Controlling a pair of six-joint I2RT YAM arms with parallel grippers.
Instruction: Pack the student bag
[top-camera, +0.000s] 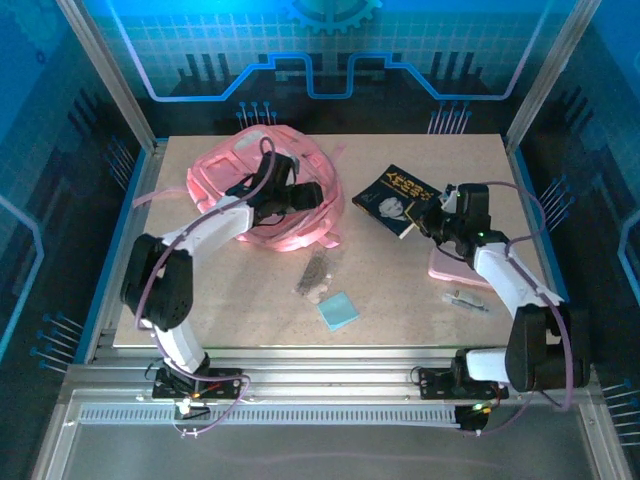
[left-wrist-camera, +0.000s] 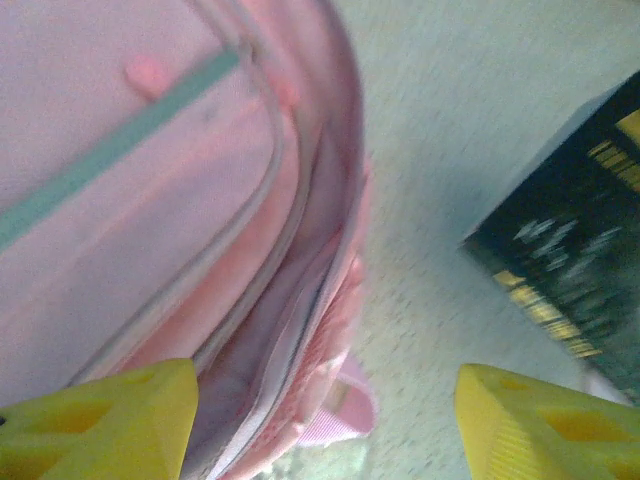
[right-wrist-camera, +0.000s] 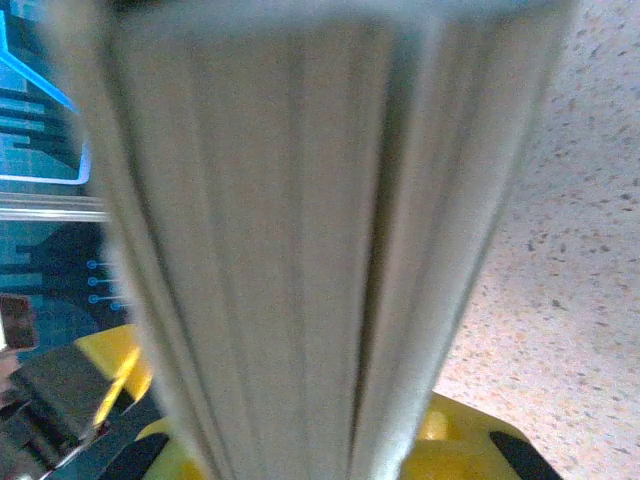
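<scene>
A dark book (top-camera: 398, 197) with yellow lettering is right of centre, angled. Nearer the front of the beige desk (top-camera: 250, 300), a clear packet (top-camera: 314, 275) lies just beside a light-blue square pad (top-camera: 337, 310). A flat pink case (top-camera: 448, 270) and a small clear item (top-camera: 466, 298) lie further right.

Surface: pale speckled table (top-camera: 200, 300)
Far left: student bag (top-camera: 300, 225)
Far right: dark book (top-camera: 395, 197)
Front centre: clear packet (top-camera: 315, 275), blue pad (top-camera: 338, 310) just beside
Right: pink flat case (top-camera: 450, 268), slim item (top-camera: 467, 299) near it

The bag (top-camera: 265, 190) is pink with a teal stripe. The book (top-camera: 398, 197) is dark with yellow lettering, the pad (top-camera: 337, 310) light blue. The table (top-camera: 400, 322) is beige, finely speckled.
</scene>
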